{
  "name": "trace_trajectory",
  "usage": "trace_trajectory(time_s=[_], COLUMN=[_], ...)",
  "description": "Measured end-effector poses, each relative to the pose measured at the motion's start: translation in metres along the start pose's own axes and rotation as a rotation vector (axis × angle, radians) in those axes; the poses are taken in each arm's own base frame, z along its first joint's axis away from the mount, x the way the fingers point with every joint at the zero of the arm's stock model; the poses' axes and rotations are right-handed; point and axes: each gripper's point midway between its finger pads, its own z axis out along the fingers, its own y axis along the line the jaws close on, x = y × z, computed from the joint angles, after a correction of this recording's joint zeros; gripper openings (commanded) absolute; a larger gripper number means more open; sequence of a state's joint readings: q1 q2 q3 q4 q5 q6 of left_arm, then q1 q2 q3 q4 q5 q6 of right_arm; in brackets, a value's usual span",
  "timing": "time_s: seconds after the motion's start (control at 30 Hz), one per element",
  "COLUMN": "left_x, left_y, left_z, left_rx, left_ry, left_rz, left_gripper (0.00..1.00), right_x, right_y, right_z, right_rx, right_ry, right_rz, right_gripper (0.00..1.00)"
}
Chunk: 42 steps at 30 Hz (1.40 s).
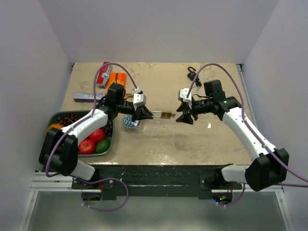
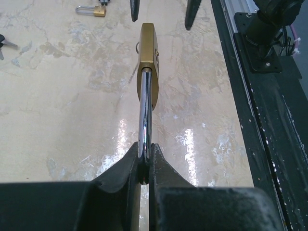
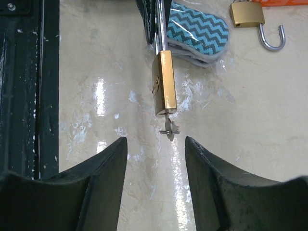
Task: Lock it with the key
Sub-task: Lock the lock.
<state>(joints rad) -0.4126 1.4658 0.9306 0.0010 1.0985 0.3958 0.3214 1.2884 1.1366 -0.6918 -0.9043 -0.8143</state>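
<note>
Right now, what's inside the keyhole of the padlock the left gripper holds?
A small key sticks out of the end of the padlock, facing the open right gripper. Its blade is covered by the brass body, so its depth cannot be seen.

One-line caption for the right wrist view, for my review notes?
Right gripper, jaws open, faces the key seated in the brass padlock, not yet touching it.

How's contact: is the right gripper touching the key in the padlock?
Apart. The right wrist view shows the key protruding from the padlock, with bare tabletop visible between it and the open right gripper on both sides.
</note>
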Motion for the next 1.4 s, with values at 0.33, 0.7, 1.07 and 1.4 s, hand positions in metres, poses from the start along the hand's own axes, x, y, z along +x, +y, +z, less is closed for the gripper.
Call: trace_trajectory(time_s=[0.33,0.7,1.07,1.4], left_x=[0.002,0.001,-0.002,0.009], left_y=[-0.005,-0.007,-0.008,0.001], left_z=[-0.001,-0.003,-0.004,-0.019], left_rx=[0.026,0.029,0.024,-0.002], left_ry=[0.018,0.018,0.018,0.037], left_rz=[0.013,0.013,0.023,0.040], left_gripper=[0.00,0.00,0.00,0.00], right_x=[-0.001,-0.003,0.004,0.019], right_y=[-0.004,0.000,0.001,-0.003], right_z=[0.007,0.021,0.021,0.008], right_rx=[-0.002,-0.029,-0.036,0.016], right_ry=[-0.013,-0.010,0.022,0.098], right_rz=[0.049,0.049,0.038,0.041], right_gripper=[0.40,0.24,0.00,0.00])
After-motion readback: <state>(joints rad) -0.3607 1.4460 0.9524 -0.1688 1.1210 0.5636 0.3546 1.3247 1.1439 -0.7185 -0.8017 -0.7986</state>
